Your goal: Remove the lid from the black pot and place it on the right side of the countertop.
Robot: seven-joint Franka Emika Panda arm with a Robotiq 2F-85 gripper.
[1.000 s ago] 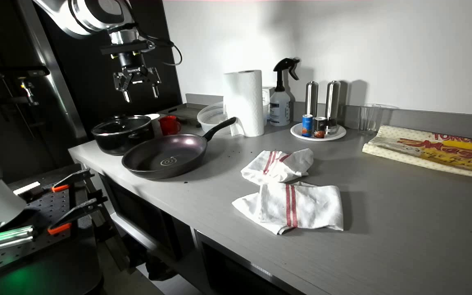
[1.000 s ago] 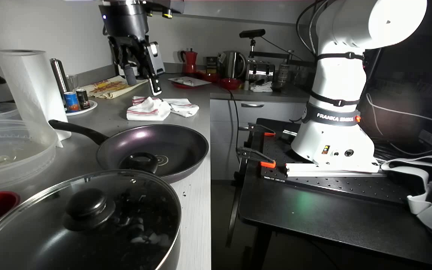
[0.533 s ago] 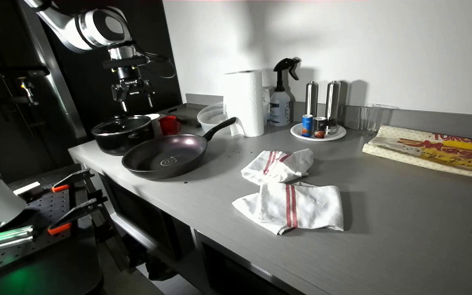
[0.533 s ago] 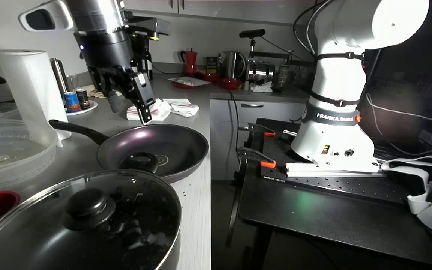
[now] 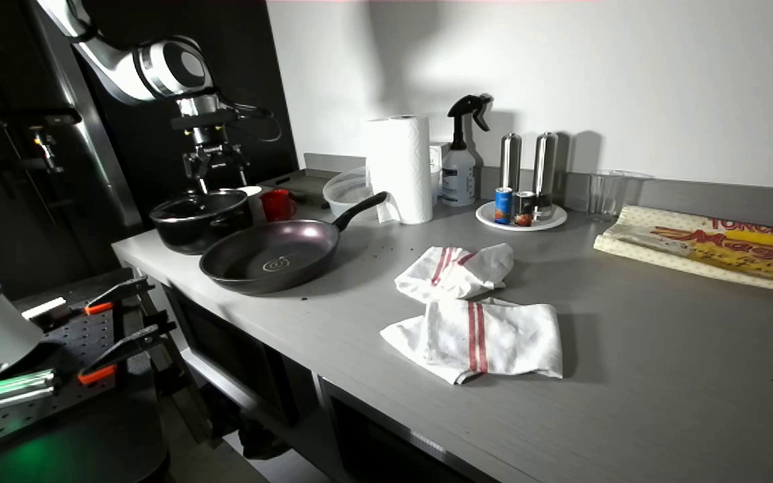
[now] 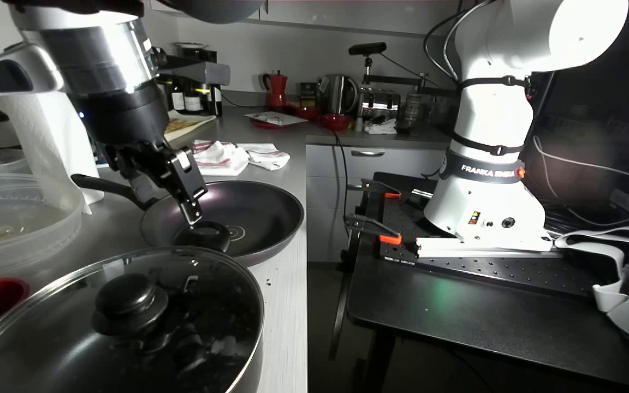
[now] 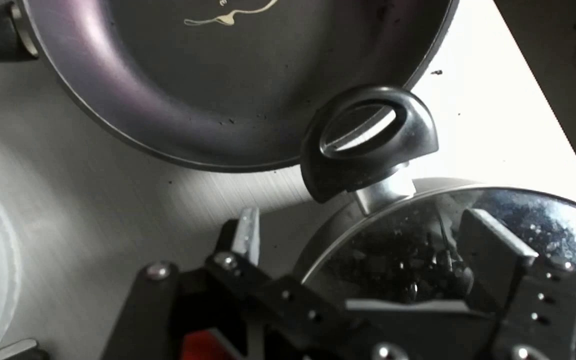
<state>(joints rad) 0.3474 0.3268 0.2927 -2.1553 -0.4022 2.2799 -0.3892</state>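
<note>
The lid [image 6: 112, 355] is on the pot [image 5: 188, 238], seated flat, black knob [image 6: 126, 295] up. In an exterior view the pot sits at the left end of the table [image 5: 628, 402], just beside the pan [image 5: 272, 258]. The pot's loop handle [image 7: 368, 145] overlaps the pan rim as seen from the wrist; can't tell if they touch. The fingers [image 7: 247, 240] are spread, wide gap between them, pointing down. Wrist view: one is over the lid glass, the other over bare table. They are apart from the knob; can't tell about contact with the glass. The arm [image 5: 165, 67] comes in from upper left in an exterior view.

Rest, in an exterior view: red mug [image 5: 278, 204] right of the pot, clear tub [image 5: 346, 194] right of the mug. Pan handle points far and right, toward the paper roll [image 5: 400, 171]. Spray bottle [image 5: 459, 176] just right of the roll. Then a plate [image 5: 485, 215] with two small cans [image 5: 503, 204] and two steel mills [image 5: 544, 168]. Glass [image 5: 604, 198] between plate and printed sheet [image 5: 729, 248], which lies at the right. Near cloth [image 5: 507, 342] and far cloth [image 5: 453, 272], white with red stripes, lie mid-table, just beside each other.

In an exterior view, moka pot [image 6: 277, 90], kettle [image 6: 338, 94] and toaster [image 6: 379, 102] stand along the far side; robot base [image 6: 486, 191] is on a black bench [image 6: 429, 327].
</note>
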